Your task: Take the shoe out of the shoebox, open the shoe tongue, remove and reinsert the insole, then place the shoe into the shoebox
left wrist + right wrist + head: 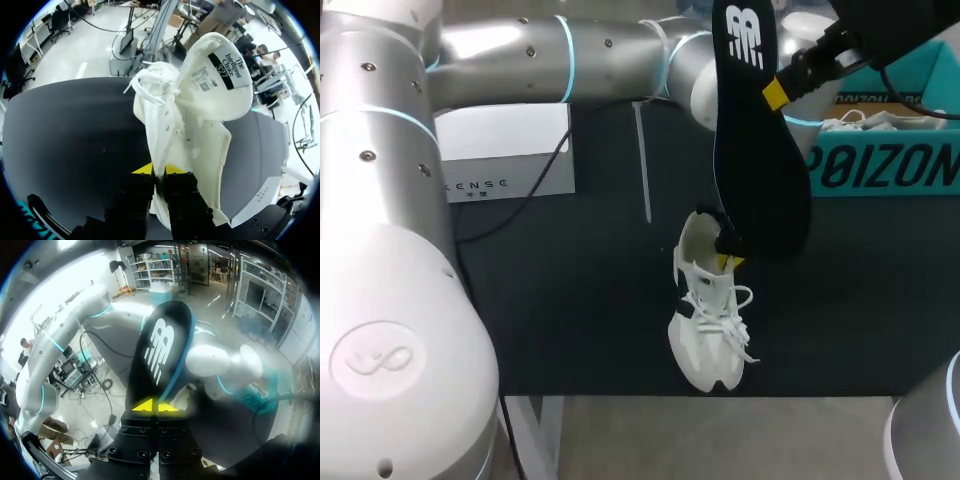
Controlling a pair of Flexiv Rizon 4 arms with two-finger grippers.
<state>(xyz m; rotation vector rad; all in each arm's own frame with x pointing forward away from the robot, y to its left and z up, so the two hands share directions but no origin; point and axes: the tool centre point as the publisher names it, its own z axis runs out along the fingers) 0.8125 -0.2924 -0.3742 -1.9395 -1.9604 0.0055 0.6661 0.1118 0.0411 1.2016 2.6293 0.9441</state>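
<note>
Left gripper (159, 169) was pinched shut on the rim of the white shoe (708, 330), which was down at the table's (580, 290) near edge with its tongue flipped up. Right gripper (157, 406) was clamped on the black insole (760, 150), holding it in the air, lower end high above the table. The shoebox (890, 165) sat far right, well apart.

Left arm (500, 50) silver-white, cyan rings; left gripper (159, 170) black, yellow-tipped.
</note>
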